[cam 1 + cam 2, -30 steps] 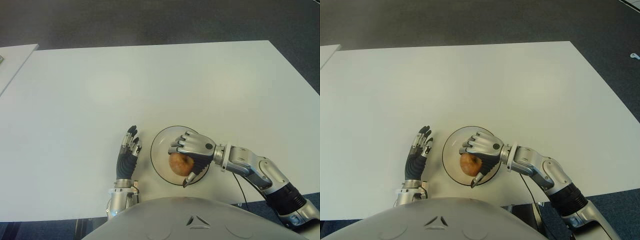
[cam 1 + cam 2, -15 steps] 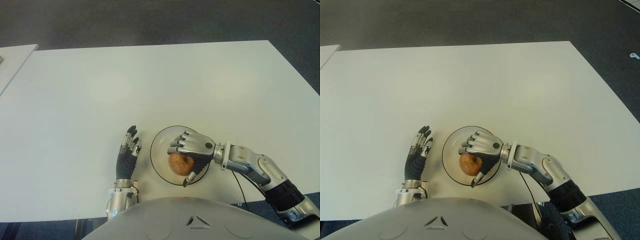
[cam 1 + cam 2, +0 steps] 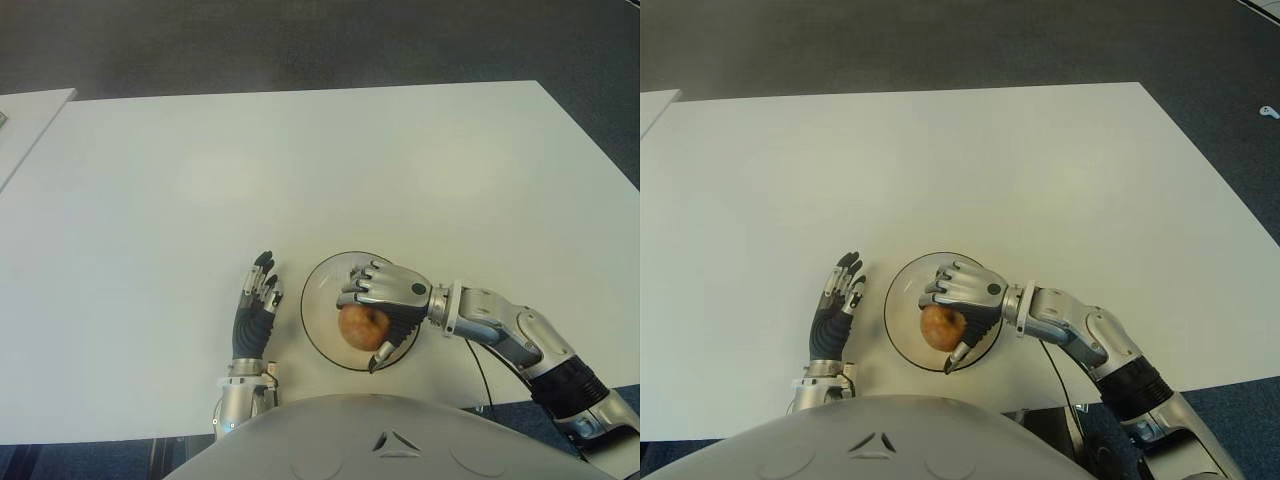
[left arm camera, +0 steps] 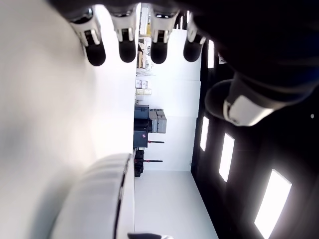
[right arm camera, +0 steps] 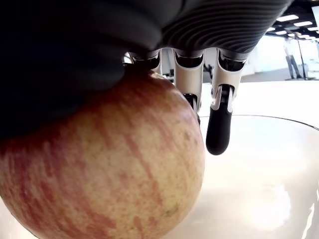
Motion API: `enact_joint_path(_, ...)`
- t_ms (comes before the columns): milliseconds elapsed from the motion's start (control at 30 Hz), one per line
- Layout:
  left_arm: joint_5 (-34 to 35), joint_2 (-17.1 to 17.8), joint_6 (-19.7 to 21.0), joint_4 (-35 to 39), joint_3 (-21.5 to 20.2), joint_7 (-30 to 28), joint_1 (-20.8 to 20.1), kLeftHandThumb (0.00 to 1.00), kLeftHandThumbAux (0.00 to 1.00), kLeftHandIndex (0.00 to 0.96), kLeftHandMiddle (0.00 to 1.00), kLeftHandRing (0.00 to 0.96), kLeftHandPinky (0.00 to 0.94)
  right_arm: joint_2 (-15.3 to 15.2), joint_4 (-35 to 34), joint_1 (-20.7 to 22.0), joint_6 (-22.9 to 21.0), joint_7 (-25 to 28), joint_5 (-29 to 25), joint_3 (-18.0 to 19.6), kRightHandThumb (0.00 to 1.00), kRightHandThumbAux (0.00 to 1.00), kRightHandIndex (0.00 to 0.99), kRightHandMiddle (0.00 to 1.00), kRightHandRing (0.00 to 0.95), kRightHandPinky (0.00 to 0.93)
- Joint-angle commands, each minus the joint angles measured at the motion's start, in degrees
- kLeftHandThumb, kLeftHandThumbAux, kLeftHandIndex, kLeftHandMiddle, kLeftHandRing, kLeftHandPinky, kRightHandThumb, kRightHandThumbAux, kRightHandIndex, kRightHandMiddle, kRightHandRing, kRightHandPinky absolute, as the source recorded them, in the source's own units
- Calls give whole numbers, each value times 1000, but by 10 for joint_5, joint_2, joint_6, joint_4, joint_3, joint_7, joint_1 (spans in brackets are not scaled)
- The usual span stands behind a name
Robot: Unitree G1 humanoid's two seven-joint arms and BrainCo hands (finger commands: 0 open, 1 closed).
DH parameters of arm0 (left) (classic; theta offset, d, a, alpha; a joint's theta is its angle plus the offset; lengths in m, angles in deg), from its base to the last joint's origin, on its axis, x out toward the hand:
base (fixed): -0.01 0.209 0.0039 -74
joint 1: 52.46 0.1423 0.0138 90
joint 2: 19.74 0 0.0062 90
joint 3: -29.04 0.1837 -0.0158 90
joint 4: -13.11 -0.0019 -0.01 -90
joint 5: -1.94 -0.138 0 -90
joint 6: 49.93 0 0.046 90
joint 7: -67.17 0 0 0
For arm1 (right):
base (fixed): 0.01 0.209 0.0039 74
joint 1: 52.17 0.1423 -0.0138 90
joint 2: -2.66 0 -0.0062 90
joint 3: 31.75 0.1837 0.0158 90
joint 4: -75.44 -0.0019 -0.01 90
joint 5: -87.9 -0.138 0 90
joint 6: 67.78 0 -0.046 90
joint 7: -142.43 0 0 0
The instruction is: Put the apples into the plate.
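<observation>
Fingers [image 3: 357,291] of the right hand [image 3: 385,300] open around the apple [image 3: 362,327] on the plate [image 3: 318,300]; left hand [image 3: 256,305] beside it, fingers extended.

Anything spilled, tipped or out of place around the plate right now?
Nothing stands out. The right hand is releasing the apple on the plate, which sits flat on the white table. The left hand shows left of the plate, fingers extended and empty.
</observation>
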Motion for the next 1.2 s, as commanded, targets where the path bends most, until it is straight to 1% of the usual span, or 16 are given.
enact_joint_path(33, 0, 4, 17, 1, 0, -2, 10, 0, 500, 0, 0, 0, 0, -9, -1, 5, 0, 26, -15, -5, 0, 406, 3, 12, 0, 0)
enact_joint_path(600, -4, 4, 8, -4, -1, 1, 11, 0, 484, 0, 0, 0, 0, -6, -5, 11, -4, 45, -25, 4, 0, 364, 0, 0, 0, 0)
enact_joint_path(933, -18, 6, 16, 0, -3, 6, 15, 18, 497, 0, 0, 0, 0, -1, -8, 10, -15, 52, -38, 15, 18, 302, 0, 0, 0, 0)
enact_joint_path(1200, 3, 10, 16, 6, 2, -10, 21, 2, 519, 0, 0, 0, 0, 5, -16, 5, -31, 53, -51, 21, 35, 276, 0, 0, 0, 0)
